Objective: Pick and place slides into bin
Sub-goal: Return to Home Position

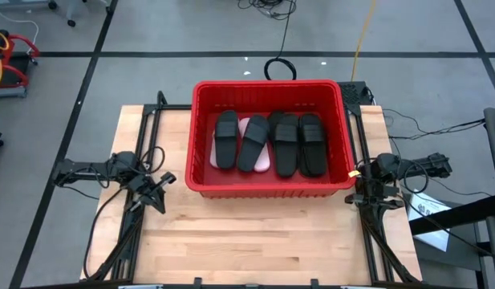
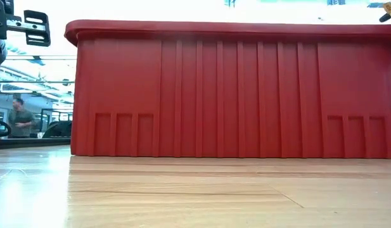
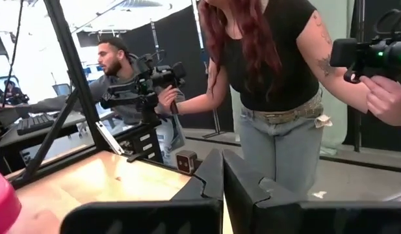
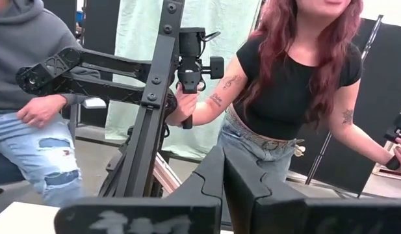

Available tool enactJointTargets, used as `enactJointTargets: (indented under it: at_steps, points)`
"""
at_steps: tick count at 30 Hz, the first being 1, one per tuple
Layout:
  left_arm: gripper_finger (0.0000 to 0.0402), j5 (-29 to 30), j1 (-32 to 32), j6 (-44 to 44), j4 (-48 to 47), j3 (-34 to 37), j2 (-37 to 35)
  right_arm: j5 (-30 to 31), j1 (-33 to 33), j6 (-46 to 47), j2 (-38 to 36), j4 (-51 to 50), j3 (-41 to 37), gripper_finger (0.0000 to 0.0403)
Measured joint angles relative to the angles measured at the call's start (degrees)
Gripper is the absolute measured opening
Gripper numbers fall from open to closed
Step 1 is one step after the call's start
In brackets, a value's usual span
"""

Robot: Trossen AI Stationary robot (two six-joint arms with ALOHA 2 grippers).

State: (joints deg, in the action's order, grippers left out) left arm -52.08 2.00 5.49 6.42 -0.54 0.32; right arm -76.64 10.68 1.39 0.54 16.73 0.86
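The red bin [image 1: 267,136] stands on the wooden table toward its far side; the low view is filled by its ribbed wall [image 2: 233,95]. Inside it several black slides [image 1: 286,143] lie side by side on the bottom, partly over a pale pink slide [image 1: 263,162]. My left gripper [image 1: 157,201] is drawn back to the left of the bin, shut and with nothing in it [image 3: 223,177]. To the bin's right, my right gripper [image 1: 373,199] is likewise shut and holds nothing [image 4: 223,175]. Neither touches the bin or a slide.
Bare wooden table top [image 1: 263,241] lies between the bin and the near edge. Black frame rails [image 1: 123,233] run along both table sides. Beyond the table, people [image 3: 271,78] stand and sit, holding dark hand-held rigs [image 4: 190,58].
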Motion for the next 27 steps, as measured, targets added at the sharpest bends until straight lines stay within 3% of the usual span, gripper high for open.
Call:
enactJointTargets:
  at_steps: [4, 11, 27]
  points:
    - [0.0016, 1.1, 0.0, -0.6, -1.3, 0.0, 0.0, 0.0, 0.0, -0.6, 0.0, -0.1, 0.0, 0.0000]
    - [0.0032, 4.2, 0.0, -9.5, -2.1, 0.0, 0.0, 0.1, 0.0, -0.6, 0.0, -0.1, -0.1, 0.0000]
    - [0.0031, 7.1, 0.0, -10.3, -2.0, 0.0, 0.0, 0.1, 0.0, -0.6, 0.0, -0.1, -0.1, 0.0000]
